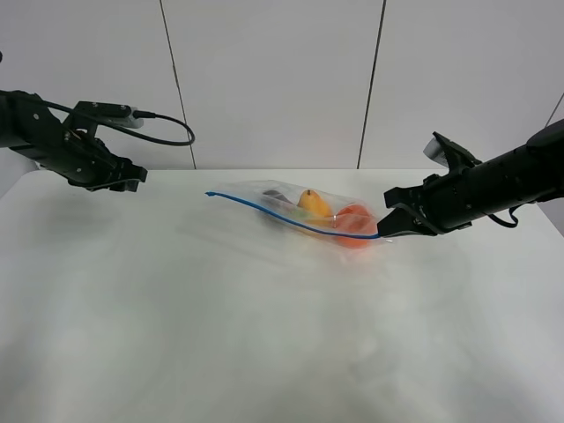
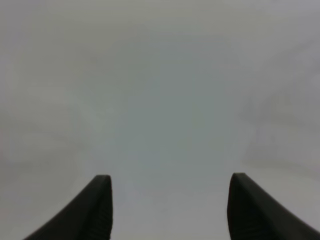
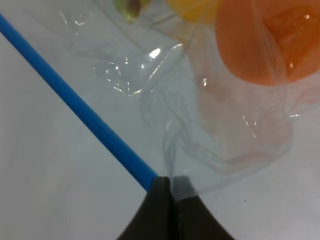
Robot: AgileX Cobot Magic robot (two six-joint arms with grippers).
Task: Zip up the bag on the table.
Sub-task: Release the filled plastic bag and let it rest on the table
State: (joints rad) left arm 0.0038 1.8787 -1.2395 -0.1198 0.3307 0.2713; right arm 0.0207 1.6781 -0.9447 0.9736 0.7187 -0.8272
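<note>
bag (image 1: 304,211): lies mid-bench toward the far edge, with its blue zip strip (image 1: 264,210) running along the near side (fruit shows through the plastic).
right gripper (image 3: 171,187): pinched closed on the bag's corner at the strip's right end.
left gripper (image 2: 170,182): fingers part-way apart, nothing between them; it hovers by the far left edge, well apart from the bag.
bench (image 1: 264,352): broad white surface from the strip to the near edge.

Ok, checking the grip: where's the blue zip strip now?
In the exterior high view, the blue zip strip runs along the bag's near edge on the table, its right end pinched in the right gripper.
</note>
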